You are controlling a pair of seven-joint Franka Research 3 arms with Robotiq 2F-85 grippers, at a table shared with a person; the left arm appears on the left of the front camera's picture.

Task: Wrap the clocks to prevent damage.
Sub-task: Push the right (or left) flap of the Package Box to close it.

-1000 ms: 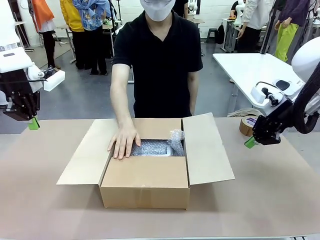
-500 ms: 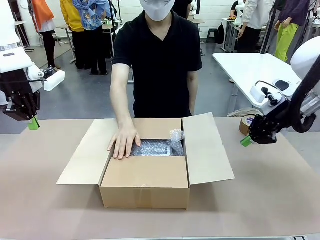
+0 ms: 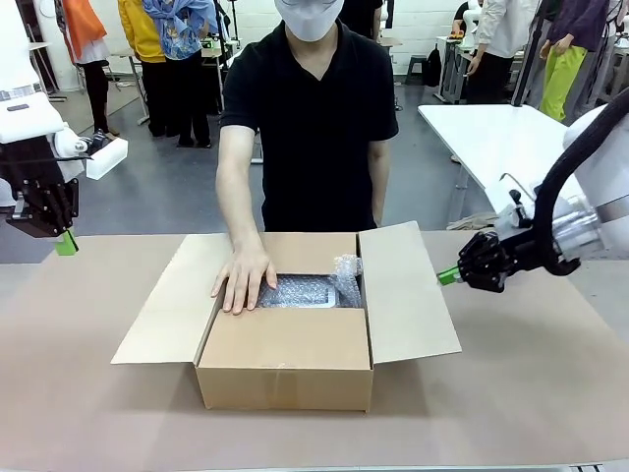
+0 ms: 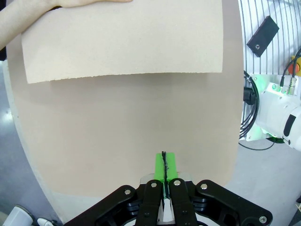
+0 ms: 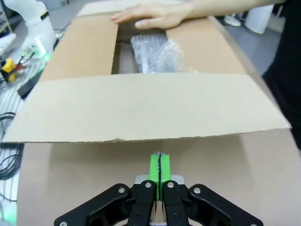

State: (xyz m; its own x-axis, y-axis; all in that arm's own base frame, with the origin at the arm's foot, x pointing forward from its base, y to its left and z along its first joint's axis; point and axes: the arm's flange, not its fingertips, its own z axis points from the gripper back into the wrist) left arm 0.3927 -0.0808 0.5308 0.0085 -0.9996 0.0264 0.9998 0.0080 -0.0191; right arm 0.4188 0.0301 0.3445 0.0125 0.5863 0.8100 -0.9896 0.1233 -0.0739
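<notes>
Since the earlier frame the right gripper [image 3: 449, 276] has swung left, to just beside the right flap [image 3: 408, 295] of the cardboard box [image 3: 285, 369]; the left gripper [image 3: 66, 243] has stayed raised at the far left. Both have their pads pressed together on nothing. Nearest, the box's front wall stands on the table [image 3: 531, 393]. Inside lie the clocks [image 3: 300, 291], a flat bundle in bubble wrap, reaching up to the box's rim. The wrap probably gives softly and slips, and the contents are likely fragile. The bunched wrap at the right end looks the safest hold. Beyond, the person's hand [image 3: 244, 278] rests on the left rim, beside the bundle. That hand, the walls and the spread right flap obstruct any reach.
</notes>
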